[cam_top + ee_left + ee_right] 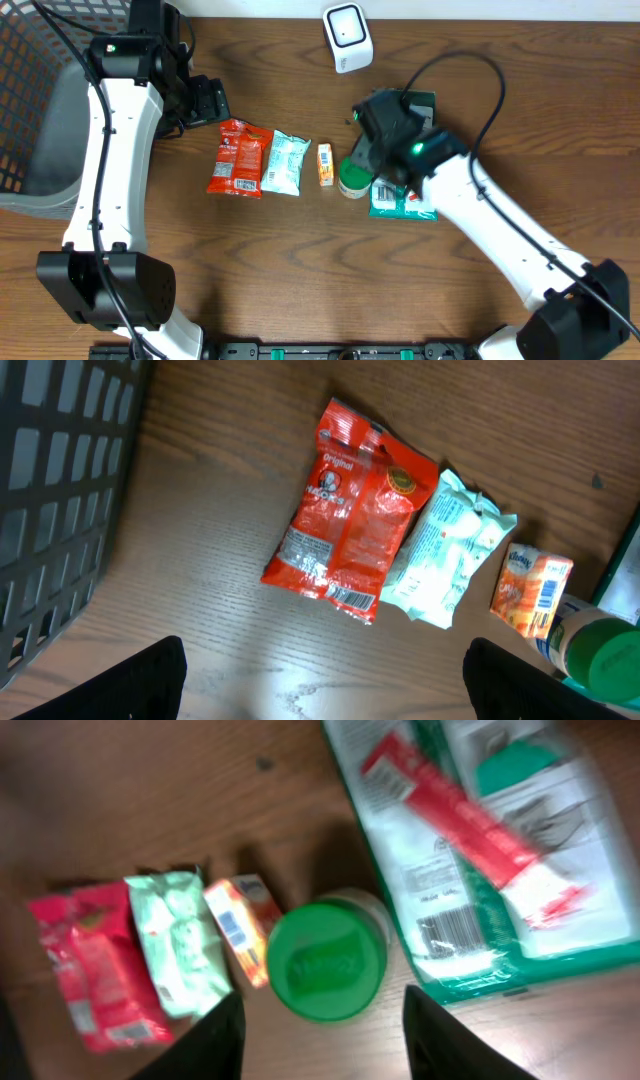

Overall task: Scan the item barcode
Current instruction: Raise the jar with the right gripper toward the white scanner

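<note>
Several items lie in a row on the wooden table: a red snack packet (pixel 240 158), a pale green packet (pixel 287 163), a small orange box (pixel 325 164), a green-lidded jar (pixel 352 178) and a green wipes pack (pixel 400 200). A white scanner (pixel 347 37) stands at the back. My right gripper (pixel 320 1040) moves well above the jar (pixel 327 960), jaws apart, the lid ahead of the fingertips and nothing gripped. The wipes pack (pixel 500 850) shows a barcode on its label. My left gripper (pixel 330 690) is open over bare wood near the red packet (pixel 350 510).
A dark mesh basket (pixel 30 100) fills the far left of the table and shows in the left wrist view too, where the basket (pixel 50 490) is at the left edge. Black cables loop above the right arm.
</note>
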Motion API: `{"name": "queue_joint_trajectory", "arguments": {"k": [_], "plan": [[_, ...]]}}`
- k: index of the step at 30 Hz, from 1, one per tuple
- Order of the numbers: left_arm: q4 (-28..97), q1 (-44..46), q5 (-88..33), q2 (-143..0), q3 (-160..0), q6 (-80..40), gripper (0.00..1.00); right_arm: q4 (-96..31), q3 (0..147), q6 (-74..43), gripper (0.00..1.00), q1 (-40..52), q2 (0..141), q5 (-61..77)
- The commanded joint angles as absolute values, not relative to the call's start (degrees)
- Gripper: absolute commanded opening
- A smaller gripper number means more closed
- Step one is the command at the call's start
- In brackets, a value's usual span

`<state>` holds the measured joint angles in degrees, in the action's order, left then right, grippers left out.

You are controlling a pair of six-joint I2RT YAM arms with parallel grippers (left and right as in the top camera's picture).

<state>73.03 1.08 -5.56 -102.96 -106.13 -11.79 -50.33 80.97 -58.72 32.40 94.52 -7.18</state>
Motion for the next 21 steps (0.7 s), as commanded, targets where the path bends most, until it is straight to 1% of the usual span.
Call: {"name": "queue_joint_trajectory", "arguments": {"k": [1,4,5,7,8,12,15,19,21], "plan": [[73.19,0.95,-4.45,-103.09,-106.06,-11.7,0.89,-60.49,96.86,-50.98,0.49,27.31,95.61,-7.88],[73.19,0.95,-4.43,-103.09,-106.06,-11.7,0.89,-72.64,108.12,-47.07,0.63,23.31,99.9,-2.31],[73.19,0.95,-4.43,-103.09,-106.06,-11.7,0.89,-75.64,110.54,-46.0,0.66,22.46,101.51,-0.71],[73.19,0.95,-4.43,-103.09,-106.06,-11.7,0.89,-79.77,113.47,-44.69,0.79,21.58,105.21,0.86],[73.19,0.95,-4.45,-103.09,-106.06,-11.7,0.89,-80.31,113.58,-44.69,0.84,21.58,106.56,1.39],[73.19,0.95,-4.43,-103.09,-106.06,-11.7,0.89,-80.66,113.56,-44.66,0.92,22.79,111.83,5.1],[73.19,0.95,-4.43,-103.09,-106.06,-11.73,0.89,-80.07,113.56,-46.37,0.94,24.86,115.31,7.64],[73.19,0.95,-4.43,-103.09,-106.06,-11.7,0.89,-80.14,113.56,-52.64,0.96,27.42,118.63,7.6],[73.19,0.95,-4.43,-103.09,-106.06,-11.7,0.89,-80.14,113.56,-57.36,0.94,28.56,119.98,7.57]]}}
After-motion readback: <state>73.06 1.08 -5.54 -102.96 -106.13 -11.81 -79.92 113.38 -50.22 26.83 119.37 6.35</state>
